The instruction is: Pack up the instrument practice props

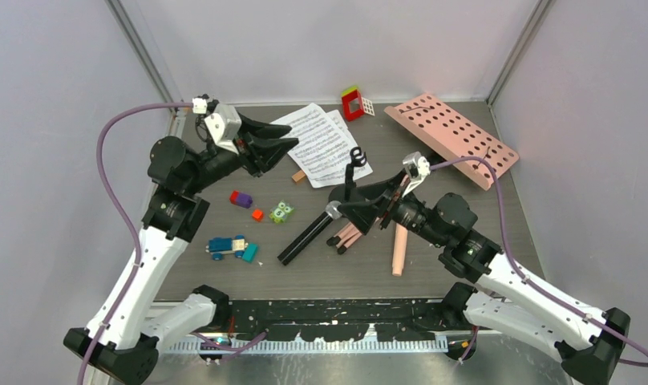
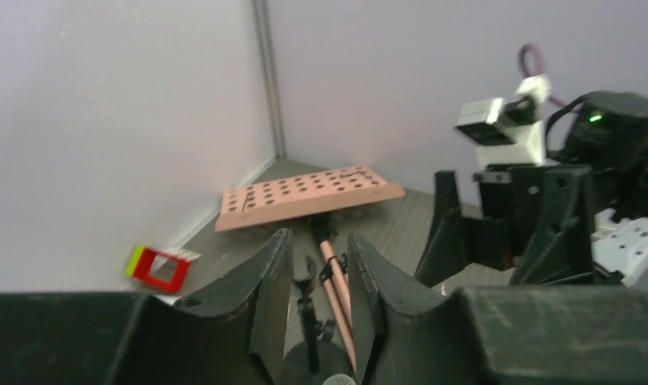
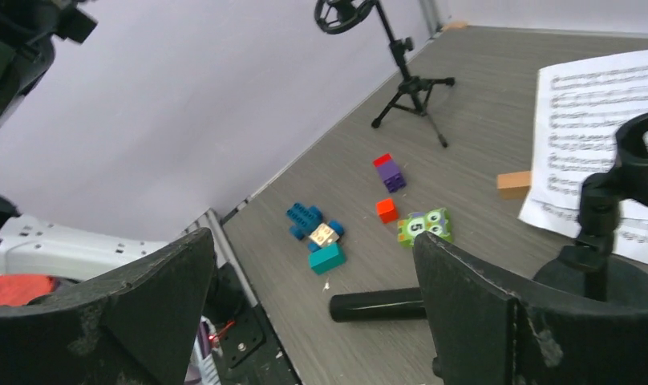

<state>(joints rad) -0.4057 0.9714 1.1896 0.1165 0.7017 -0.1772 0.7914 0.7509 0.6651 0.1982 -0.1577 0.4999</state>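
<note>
The pink perforated desk point(image 1: 453, 136) lies flat at the back right, also in the left wrist view point(image 2: 305, 196). White sheet-music pages point(image 1: 325, 144) lie at the back middle. The black round-base microphone stand point(image 1: 349, 191) stands upright in front of them, its clip empty. The stand's pink legs point(image 1: 349, 235) and a black tube point(image 1: 305, 238) lie in the middle. My left gripper point(image 1: 277, 144) is open and empty at the pages' left edge. My right gripper point(image 1: 357, 210) is wide open over the black tube point(image 3: 377, 305), holding nothing. The black tube is the microphone.
Toy blocks lie at the left middle: a purple one point(image 1: 240, 198), an orange one point(image 1: 257, 214), a green owl point(image 1: 281, 211), a blue car point(image 1: 227, 246). A red block point(image 1: 352, 103) sits at the back. A small black tripod point(image 3: 409, 76) stands by the left wall.
</note>
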